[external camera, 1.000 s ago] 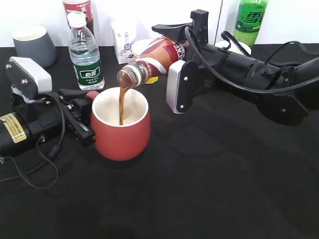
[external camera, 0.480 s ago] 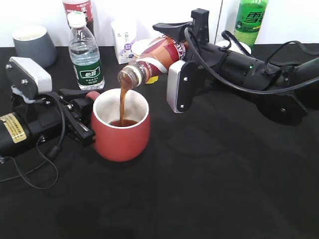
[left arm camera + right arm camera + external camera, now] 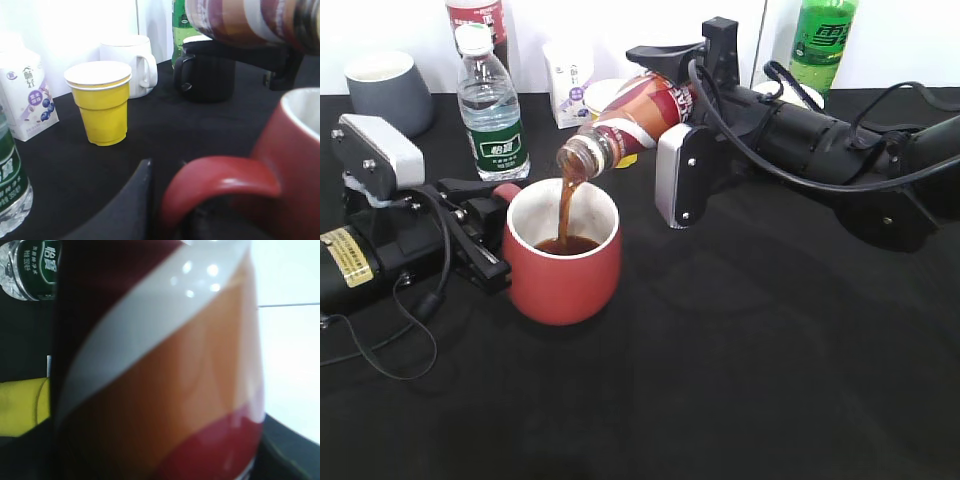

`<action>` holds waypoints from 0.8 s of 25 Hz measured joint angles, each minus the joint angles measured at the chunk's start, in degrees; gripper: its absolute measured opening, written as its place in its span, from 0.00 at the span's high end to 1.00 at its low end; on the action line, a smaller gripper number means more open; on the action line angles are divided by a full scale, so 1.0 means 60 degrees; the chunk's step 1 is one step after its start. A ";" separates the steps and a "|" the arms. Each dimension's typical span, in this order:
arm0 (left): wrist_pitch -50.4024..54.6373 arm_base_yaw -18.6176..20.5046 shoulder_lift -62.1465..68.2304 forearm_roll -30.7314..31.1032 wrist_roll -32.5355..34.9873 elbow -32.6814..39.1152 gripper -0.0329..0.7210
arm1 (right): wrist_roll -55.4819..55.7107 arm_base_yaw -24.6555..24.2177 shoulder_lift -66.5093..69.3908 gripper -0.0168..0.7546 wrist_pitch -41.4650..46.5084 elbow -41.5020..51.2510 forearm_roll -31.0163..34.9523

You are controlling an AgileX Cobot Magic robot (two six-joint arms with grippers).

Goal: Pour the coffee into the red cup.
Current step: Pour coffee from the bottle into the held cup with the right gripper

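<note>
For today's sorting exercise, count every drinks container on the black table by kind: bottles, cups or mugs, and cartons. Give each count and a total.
Bottles: 4 (tilted coffee bottle, clear water bottle, green soda bottle, red-labelled bottle)
Cups or mugs: 5 (red ceramic mug, grey mug, yellow paper cup, white mug, black mug)
Cartons: 1 (white milk carton)
Total: 10

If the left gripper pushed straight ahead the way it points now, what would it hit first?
The red cup: the left gripper already sits at its handle, so any advance presses into the cup body. Beyond that, depth is unclear.
</note>
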 joint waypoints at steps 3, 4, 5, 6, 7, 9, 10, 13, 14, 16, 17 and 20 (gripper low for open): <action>0.0000 0.0000 0.0000 0.0000 0.0008 0.0000 0.81 | -0.0019 0.0000 0.0000 0.29 0.0000 0.0000 0.0000; 0.0000 0.0000 0.0000 0.0000 0.0019 0.0000 0.81 | -0.0070 0.0000 0.0000 0.29 0.0000 0.0000 0.0000; 0.0000 0.0000 0.0000 0.0000 0.0019 0.0000 0.81 | -0.0125 0.0000 0.0000 0.29 0.0000 0.0000 0.0000; 0.0000 0.0000 0.0000 0.0000 0.0019 0.0000 0.81 | -0.0150 0.0000 0.0000 0.29 0.0000 0.0000 0.0000; 0.0000 0.0000 0.0000 0.0000 0.0019 0.0000 0.81 | -0.0161 0.0000 0.0000 0.29 -0.0008 0.0000 0.0000; 0.0000 0.0000 0.0000 0.0000 0.0029 0.0000 0.81 | -0.0173 0.0000 0.0000 0.29 -0.0008 0.0000 0.0000; 0.0000 0.0000 0.0000 0.0000 0.0029 0.0000 0.81 | -0.0182 0.0000 0.0000 0.29 -0.0008 0.0000 0.0000; 0.0000 0.0000 0.0000 0.0000 0.0029 0.0000 0.81 | -0.0182 0.0000 0.0000 0.29 -0.0008 0.0000 0.0000; 0.0000 0.0000 0.0000 0.0000 0.0029 0.0000 0.81 | -0.0182 0.0000 0.0000 0.29 -0.0008 0.0000 0.0000; 0.0000 0.0000 0.0000 0.0000 0.0029 0.0000 0.81 | -0.0189 0.0000 0.0000 0.29 -0.0008 0.0000 0.0000; 0.0000 0.0000 0.0000 0.0000 0.0029 0.0000 0.81 | -0.0192 0.0000 0.0000 0.29 -0.0008 0.0000 0.0000; 0.0000 0.0000 0.0000 0.0000 0.0019 0.0000 0.80 | -0.0375 0.0000 0.0000 0.29 -0.0008 0.0000 0.0000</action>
